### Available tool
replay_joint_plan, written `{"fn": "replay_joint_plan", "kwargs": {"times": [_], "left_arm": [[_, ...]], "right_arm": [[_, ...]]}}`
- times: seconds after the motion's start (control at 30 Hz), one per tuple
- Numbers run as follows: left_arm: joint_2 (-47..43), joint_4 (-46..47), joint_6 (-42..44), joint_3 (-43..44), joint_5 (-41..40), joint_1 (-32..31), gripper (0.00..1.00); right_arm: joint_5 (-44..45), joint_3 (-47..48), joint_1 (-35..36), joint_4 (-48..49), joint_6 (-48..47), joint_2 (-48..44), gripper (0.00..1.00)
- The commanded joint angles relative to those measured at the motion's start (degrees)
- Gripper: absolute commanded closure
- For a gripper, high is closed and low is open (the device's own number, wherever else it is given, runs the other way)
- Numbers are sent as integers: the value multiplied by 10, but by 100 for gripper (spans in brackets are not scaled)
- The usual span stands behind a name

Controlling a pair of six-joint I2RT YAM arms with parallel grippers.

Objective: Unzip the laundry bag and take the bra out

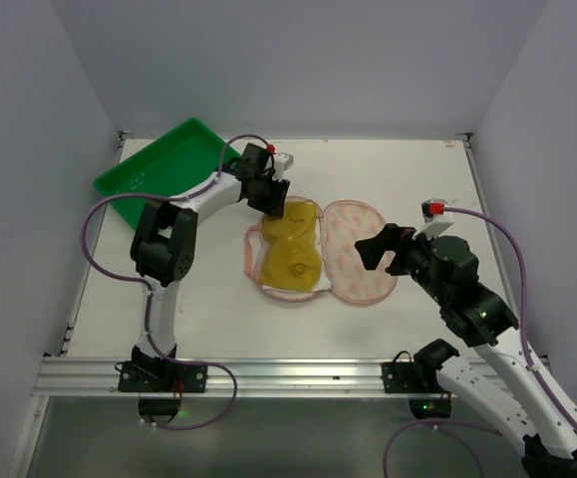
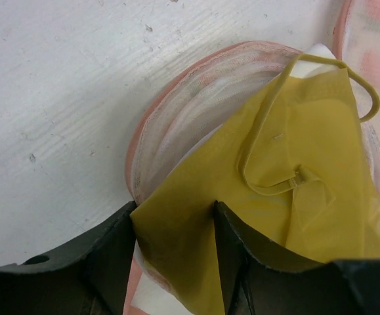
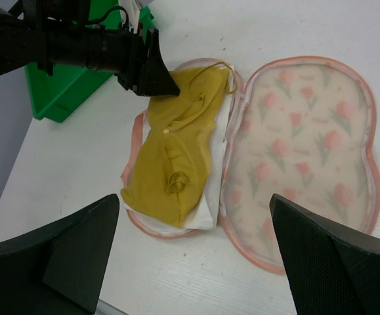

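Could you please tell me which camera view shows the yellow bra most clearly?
The right wrist view: the whole bra lies in the opened laundry bag. The top external view shows it small; the left wrist view shows only the end between the left gripper fingers.

The white bench [image 1: 208, 309] is carrying two things. A green tray [image 1: 153, 174] is sitting at its far left corner. Near the middle the laundry bag [image 1: 358, 254] is lying flat and opened out, its two halves side by side, well apart from the tray.
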Motion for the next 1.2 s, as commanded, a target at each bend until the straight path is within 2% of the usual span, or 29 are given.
{"fn": "replay_joint_plan", "kwargs": {"times": [0.0, 0.4, 0.8, 0.87, 0.9, 1.0, 1.1, 1.17], "left_arm": [[-33, 10, 8, -10, 20, 3, 48], [-69, 16, 1, -20, 23, 2, 45], [-58, 18, -8, -35, 33, 2, 46], [-54, 18, -8, -35, 31, 2, 51], [-56, 17, -8, -34, 32, 2, 60], [-65, 16, -9, -34, 28, 2, 73], [-77, 15, -9, -30, 20, 3, 98], [-87, 15, -8, -29, 17, 2, 100]], "right_arm": [[-13, 0, 0, 32, 9, 5, 1], [-21, -4, -1, 40, 12, 10, 1], [-25, -8, 0, 43, 10, 15, 1], [-25, -8, 0, 43, 9, 16, 1], [-24, -9, 0, 43, 9, 15, 1], [-22, -8, -1, 43, 7, 17, 1], [-21, -8, 0, 45, 4, 18, 1], [-21, -8, 0, 47, 2, 19, 1]]}}
